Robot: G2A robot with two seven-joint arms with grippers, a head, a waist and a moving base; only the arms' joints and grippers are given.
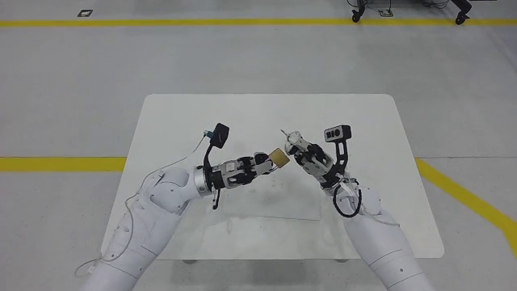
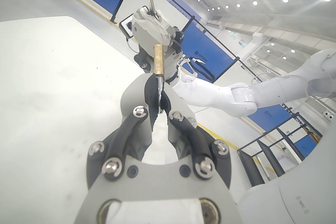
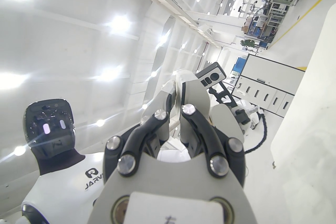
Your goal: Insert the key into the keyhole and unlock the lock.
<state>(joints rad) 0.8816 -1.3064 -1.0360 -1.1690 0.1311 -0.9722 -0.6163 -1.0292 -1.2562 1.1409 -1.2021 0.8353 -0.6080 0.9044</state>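
Left wrist view: left pincer clamps the lock (its brass body sticking out), right pincer seemingly pinches the key.

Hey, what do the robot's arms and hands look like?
The left arm and right arm are smooth white shells with rounded joints. The left hand and right hand have pale grey fingers on black links with silver bolts. A small camera tops each wrist; a black cable loops at the right wrist.
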